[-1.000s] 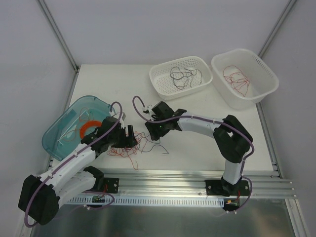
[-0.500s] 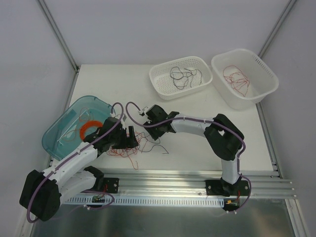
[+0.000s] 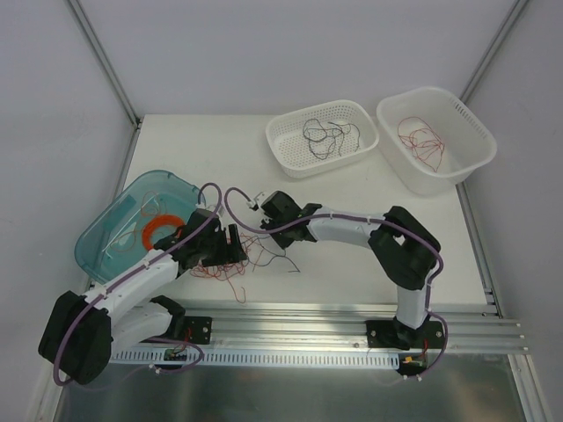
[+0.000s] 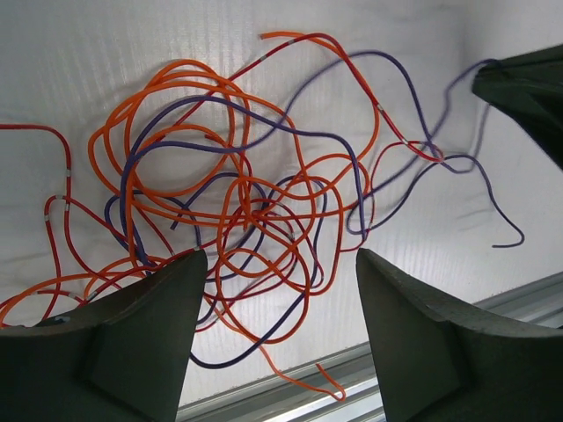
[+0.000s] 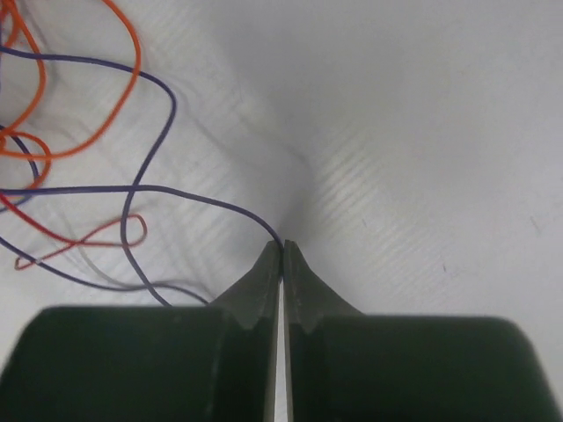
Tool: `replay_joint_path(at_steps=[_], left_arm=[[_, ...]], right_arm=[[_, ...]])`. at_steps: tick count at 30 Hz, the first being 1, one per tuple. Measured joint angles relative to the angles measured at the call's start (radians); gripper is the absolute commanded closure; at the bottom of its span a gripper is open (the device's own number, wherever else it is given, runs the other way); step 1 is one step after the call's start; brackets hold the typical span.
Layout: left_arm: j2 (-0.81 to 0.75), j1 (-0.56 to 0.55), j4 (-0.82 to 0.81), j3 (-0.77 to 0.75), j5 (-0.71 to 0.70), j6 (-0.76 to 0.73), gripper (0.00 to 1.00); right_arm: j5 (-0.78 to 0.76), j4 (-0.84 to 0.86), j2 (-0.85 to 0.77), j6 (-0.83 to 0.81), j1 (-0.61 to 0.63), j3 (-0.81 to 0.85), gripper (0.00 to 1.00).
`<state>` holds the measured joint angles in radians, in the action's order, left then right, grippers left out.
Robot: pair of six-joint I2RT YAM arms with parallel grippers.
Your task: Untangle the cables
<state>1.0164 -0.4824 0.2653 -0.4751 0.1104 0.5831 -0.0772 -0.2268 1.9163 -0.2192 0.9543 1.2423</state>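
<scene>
- Top external view: a loose tangle of cables (image 3: 236, 264) — thin red strands and dark ones — lies on the white table (image 3: 352, 259) near the front edge, left of centre, between the heads of the 2 arms.
- Left wrist view: the tangle fills the frame, with red-orange loops woven through dark purplish ones, flat on the table.
- The left gripper (image 4: 281, 343) hangs over the near side of the tangle with its fingers spread wide and nothing clamped between them. Whether the tips touch any strand cannot be told.
- Right wrist view: the right gripper (image 5: 283, 257) is pinched tight, its 2 fingertips meeting on 1 dark strand (image 5: 202, 198) that runs off left toward the other loops.
- A dark part of the right gripper also shows in the top right corner of the left wrist view, at the far fringe of the tangle.
- At the back of the table a shallow white basket (image 3: 286, 151) holds dark cables (image 3: 321, 134). Just beside it on the right, a deeper white basket (image 3: 475, 132) holds red cables (image 3: 424, 145).
- A teal bin (image 3: 101, 233) sits at the table's left edge with an orange coil (image 3: 157, 230) inside — the left arm partly hides it.
</scene>
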Motion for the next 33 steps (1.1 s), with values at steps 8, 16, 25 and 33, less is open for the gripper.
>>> replay_joint_path(at_steps=[8, 16, 25, 33], left_arm=[[0.074, 0.000, -0.010, 0.001, -0.016, 0.026, 0.46], [0.129, 0.000, -0.028, 0.000, -0.017, 0.038, 0.57], [0.173, 0.000, -0.061, -0.016, -0.016, 0.056, 0.62], [0.179, 0.000, -0.059, -0.023, -0.014, 0.061, 0.57]], right_arm=[[-0.053, -0.082, -0.275, -0.007, -0.090, -0.101, 0.99], [-0.096, -0.228, -0.599, -0.029, -0.317, -0.033, 0.99], [-0.033, -0.358, -0.794, -0.035, -0.588, 0.253, 0.99], [0.079, -0.393, -0.867, -0.020, -0.728, 0.391, 0.99]])
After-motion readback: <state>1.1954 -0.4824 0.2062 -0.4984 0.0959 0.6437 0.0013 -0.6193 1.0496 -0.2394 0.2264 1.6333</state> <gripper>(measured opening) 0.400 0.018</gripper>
